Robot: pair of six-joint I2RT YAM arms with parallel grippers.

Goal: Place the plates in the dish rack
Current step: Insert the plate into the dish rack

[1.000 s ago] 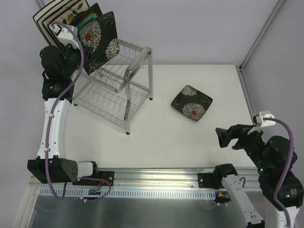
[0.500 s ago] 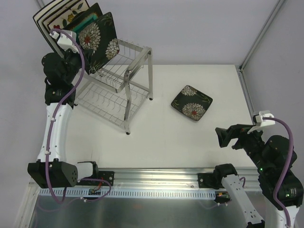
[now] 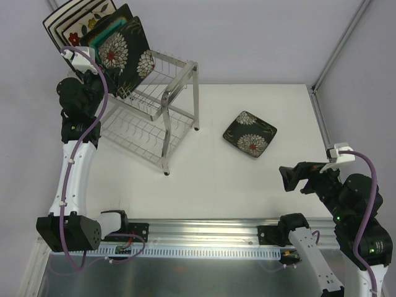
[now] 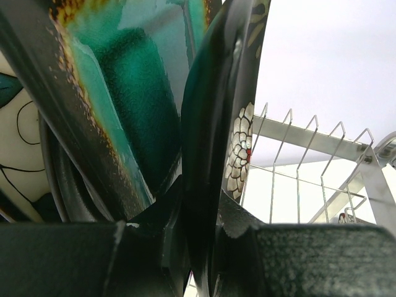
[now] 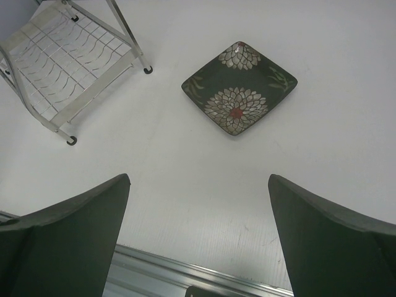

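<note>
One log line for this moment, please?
left tool: gripping dark floral plate in dish rack | right tool: open | second floral plate: flat on table

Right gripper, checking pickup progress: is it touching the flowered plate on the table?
Apart: right wrist view shows bare table between the right gripper and the dark flowered plate.

Plates (image 3: pixel 102 34) stand in the dish rack (image 3: pixel 166 124); one plate (image 3: pixel 250 134) lies flat.
</note>
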